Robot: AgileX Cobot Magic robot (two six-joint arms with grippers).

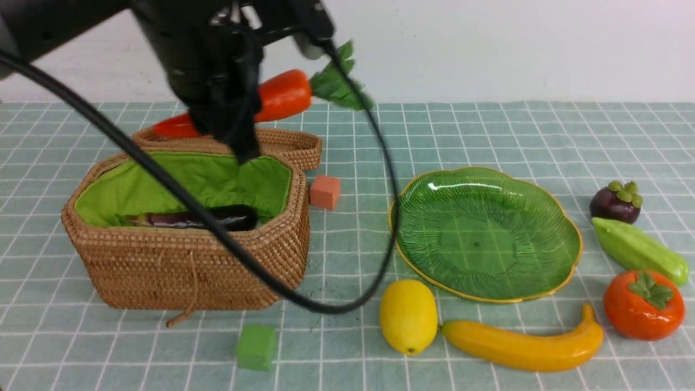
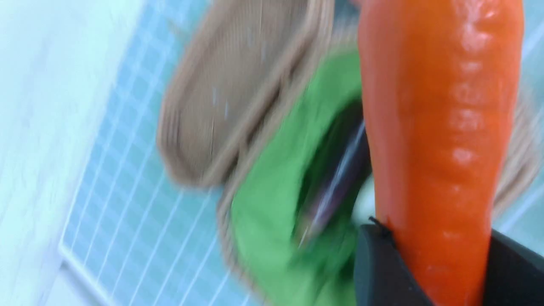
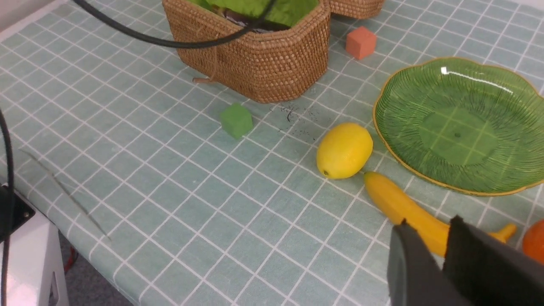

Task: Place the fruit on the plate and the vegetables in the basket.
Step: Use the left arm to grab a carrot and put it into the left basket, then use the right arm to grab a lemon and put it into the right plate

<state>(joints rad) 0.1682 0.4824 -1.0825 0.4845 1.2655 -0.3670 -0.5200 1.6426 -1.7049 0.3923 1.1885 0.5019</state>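
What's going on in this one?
The left fingers hold the carrot above the open basket, where the eggplant already lies. The plate is empty. The lemon, banana, persimmon, mangosteen and cucumber lie around it. The right fingers hold nothing, well short of the banana.
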